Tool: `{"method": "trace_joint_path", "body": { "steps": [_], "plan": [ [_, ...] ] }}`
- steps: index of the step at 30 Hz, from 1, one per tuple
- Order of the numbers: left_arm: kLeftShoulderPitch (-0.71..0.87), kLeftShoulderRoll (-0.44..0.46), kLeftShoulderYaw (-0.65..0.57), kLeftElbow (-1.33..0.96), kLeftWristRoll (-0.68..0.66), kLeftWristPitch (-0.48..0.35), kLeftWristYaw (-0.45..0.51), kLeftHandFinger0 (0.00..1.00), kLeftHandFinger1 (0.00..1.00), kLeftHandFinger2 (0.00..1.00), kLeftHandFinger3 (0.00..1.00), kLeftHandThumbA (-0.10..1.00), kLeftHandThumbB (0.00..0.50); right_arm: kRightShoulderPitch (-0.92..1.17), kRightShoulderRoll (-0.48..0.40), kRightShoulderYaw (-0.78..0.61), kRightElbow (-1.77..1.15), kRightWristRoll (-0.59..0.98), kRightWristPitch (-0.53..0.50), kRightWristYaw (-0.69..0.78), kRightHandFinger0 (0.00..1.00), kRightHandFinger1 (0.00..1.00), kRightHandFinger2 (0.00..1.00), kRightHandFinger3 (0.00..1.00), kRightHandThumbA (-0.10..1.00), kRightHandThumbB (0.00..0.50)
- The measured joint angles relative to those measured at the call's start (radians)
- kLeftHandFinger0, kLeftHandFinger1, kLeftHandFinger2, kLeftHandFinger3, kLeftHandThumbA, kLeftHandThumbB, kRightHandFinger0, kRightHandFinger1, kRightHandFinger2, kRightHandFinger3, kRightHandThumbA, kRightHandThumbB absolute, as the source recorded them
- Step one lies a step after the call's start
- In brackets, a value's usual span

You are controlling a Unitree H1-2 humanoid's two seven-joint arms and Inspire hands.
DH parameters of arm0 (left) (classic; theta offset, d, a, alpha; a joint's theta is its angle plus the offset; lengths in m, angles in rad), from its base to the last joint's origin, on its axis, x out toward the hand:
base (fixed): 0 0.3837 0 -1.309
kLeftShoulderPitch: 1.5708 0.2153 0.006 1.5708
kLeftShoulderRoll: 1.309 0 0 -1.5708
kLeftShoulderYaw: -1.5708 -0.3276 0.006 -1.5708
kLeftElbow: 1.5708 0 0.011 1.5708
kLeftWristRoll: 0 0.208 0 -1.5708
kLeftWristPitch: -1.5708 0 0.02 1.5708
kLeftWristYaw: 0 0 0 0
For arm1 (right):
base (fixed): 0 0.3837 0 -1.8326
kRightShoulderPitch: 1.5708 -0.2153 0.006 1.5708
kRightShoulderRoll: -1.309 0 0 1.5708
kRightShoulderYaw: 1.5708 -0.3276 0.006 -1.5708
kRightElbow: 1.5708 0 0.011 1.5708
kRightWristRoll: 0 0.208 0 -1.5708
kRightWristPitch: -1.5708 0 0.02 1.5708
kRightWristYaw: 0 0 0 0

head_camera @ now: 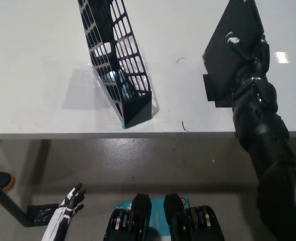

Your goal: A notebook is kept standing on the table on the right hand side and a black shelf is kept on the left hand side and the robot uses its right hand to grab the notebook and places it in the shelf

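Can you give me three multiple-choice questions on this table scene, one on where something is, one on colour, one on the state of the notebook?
1. Where does the black mesh shelf stand?
A. left part of the white table
B. on the floor
C. under the notebook

2. What colour is the notebook?
A. red
B. white
C. black

3. What state is the notebook in?
A. flat in the shelf
B. tilted, held by the right hand
C. lying on the floor

Answers:
1 A, the shelf stands on the tabletop, left of the notebook.
2 C, its cover is black.
3 B, the black hand is closed on its slanted cover, while the left hand hangs low below the table edge.
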Motion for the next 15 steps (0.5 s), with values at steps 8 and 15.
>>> {"method": "trace_joint_path", "body": {
  "steps": [8,15],
  "plan": [
    [-0.005,0.001,0.001,0.0,0.0,-0.01,0.0,1.0,1.0,1.0,1.0,1.0,0.124,-0.013,0.036,0.029,0.013,0.028,-0.024,-0.054,0.0,0.23,0.65,0.68,-0.1,0.064],
    [-0.005,0.001,0.001,0.0,0.002,-0.015,0.0,1.0,1.0,1.0,1.0,1.0,0.141,0.016,0.058,0.113,-0.041,0.022,-0.07,-0.065,0.0,0.26,0.62,0.68,-0.1,0.059]
  ]
}}
